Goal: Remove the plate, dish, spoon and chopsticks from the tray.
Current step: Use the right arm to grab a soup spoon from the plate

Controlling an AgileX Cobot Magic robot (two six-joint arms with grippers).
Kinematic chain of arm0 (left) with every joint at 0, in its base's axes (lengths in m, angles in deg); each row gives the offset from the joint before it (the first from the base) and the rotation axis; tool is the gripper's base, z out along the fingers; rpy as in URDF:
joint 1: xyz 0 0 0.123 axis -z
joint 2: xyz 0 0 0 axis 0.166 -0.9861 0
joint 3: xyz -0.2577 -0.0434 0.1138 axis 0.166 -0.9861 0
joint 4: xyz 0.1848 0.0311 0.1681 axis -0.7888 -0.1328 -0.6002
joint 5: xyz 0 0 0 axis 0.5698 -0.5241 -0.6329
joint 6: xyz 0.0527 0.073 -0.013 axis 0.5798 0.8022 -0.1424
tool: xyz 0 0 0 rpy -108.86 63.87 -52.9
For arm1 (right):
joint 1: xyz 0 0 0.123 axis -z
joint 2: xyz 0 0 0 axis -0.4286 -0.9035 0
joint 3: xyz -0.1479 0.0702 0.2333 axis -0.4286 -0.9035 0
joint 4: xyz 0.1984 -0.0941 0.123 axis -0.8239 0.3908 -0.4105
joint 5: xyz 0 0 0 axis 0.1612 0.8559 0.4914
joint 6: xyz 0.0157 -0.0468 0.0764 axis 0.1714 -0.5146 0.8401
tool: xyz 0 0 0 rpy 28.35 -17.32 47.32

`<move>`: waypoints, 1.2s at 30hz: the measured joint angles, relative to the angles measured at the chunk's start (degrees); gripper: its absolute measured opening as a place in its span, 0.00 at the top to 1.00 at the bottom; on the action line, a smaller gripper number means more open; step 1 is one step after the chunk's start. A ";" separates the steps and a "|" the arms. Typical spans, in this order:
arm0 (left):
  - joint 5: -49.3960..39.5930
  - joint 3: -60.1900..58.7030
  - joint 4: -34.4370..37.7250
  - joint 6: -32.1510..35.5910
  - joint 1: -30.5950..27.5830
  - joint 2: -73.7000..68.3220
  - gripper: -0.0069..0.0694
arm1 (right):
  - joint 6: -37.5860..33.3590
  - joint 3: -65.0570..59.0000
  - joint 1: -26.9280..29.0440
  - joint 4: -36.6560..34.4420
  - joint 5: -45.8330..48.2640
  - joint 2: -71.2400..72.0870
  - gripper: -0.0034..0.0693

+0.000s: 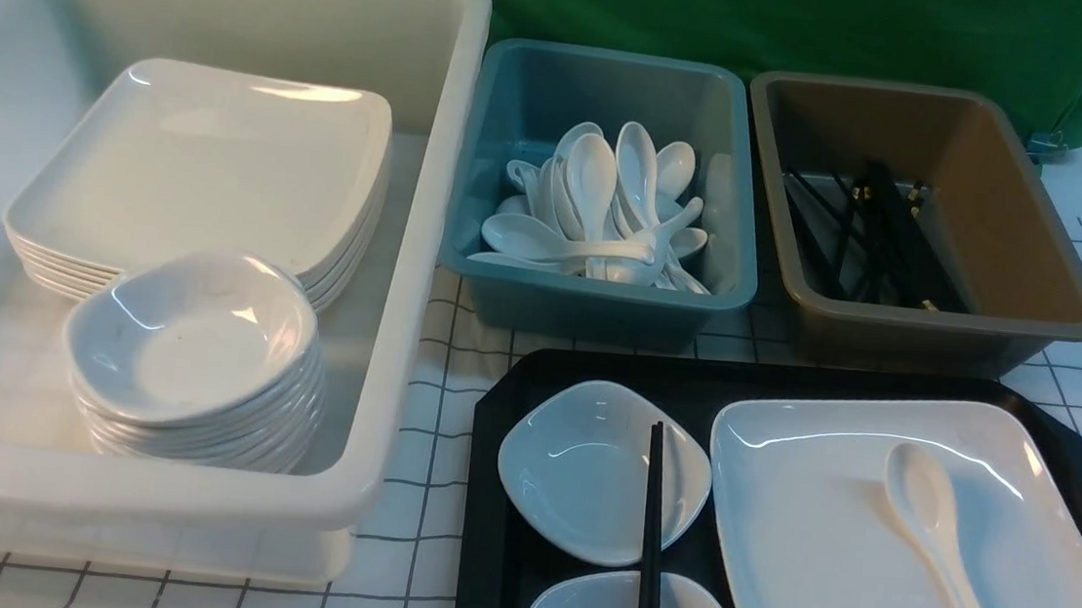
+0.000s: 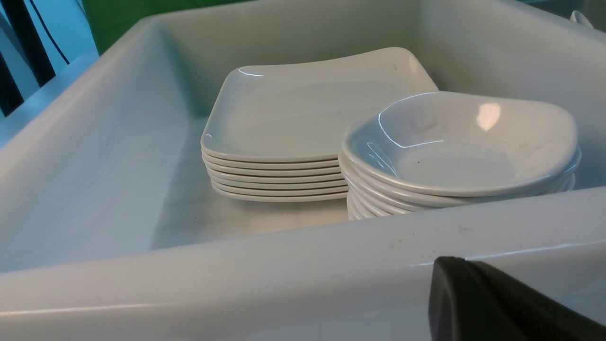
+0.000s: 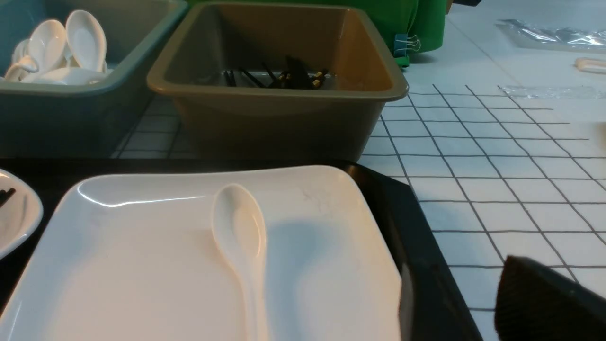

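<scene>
Left gripper, clenched on nothing seen, sits left of tray by near wall of white tub. Tray's left part: two dishes, chopsticks laid across both. Tray's right part: plate w/ spoon lying on it. Right gripper, just off tray's right edge; part open, holding nothing. Judged best: take spoon by handle first, then chopsticks, so plate & dishes lift bare.

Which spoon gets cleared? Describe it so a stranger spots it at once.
Find the black tray nearest the robot, in front of the blue bin and brown bin. On its right side sits the white plate, and the spoon lies alone on it, bowl toward the bins. The other spoons are heaped inside the blue bin.
</scene>
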 joint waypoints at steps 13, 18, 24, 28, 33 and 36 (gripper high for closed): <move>3.01 0.00 5.47 -0.97 0.00 0.00 0.90 | 0.00 0.00 0.00 0.00 0.00 0.00 0.62; 12.92 0.00 20.46 -5.53 0.00 0.00 0.90 | 0.00 0.00 -0.10 0.00 0.00 0.00 0.62; 22.05 0.00 23.32 -14.60 0.00 0.00 0.90 | 0.00 0.00 -0.34 0.00 0.00 0.00 0.62; 26.17 0.00 23.56 -17.49 0.00 0.00 0.90 | 0.00 0.00 -0.39 0.00 0.00 0.00 0.62; 28.10 0.00 23.56 -17.91 0.00 0.00 0.90 | 0.00 0.00 -0.39 0.00 0.00 0.00 0.62; 32.08 0.00 23.33 -18.11 0.00 0.00 0.90 | 0.00 0.00 -0.39 0.00 0.00 0.00 0.62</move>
